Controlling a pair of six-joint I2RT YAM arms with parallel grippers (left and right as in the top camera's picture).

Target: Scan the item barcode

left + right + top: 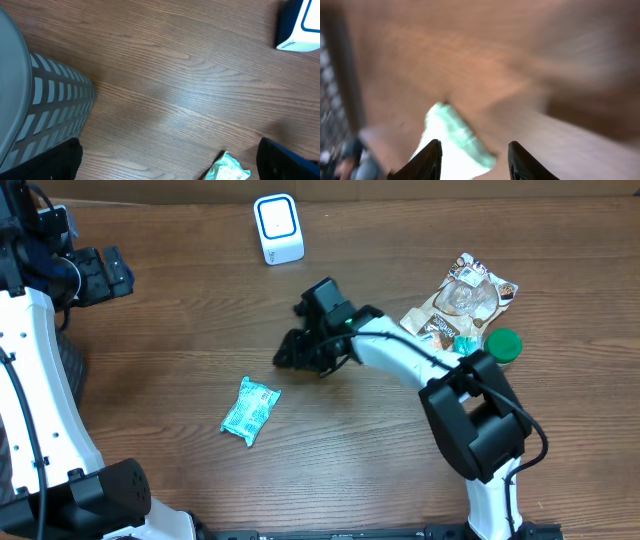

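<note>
Overhead, the right arm rises from the lower right of the frame and reaches toward the middle. Left of centre and low in the frame, a teal packet [249, 410] lies flat on the tabletop [180, 370], touching nothing. Up and right of it, near but apart, the right gripper [297, 352] hangs with its 2 fingers parted and nothing between them. The right wrist view is blurred, but it shows those fingers [426, 161] spread, with the packet beyond them. At the right edge of the frame a green cap [503, 345] sits against a brown snack bag [462, 302]. At upper left the left gripper [112, 272] is spread wide and empty, well apart from the packet. The left wrist view puts a grey slotted basket [55, 100] at its left side. At the top centre of the overhead frame a white scanner [278, 228] stands alone.
</note>
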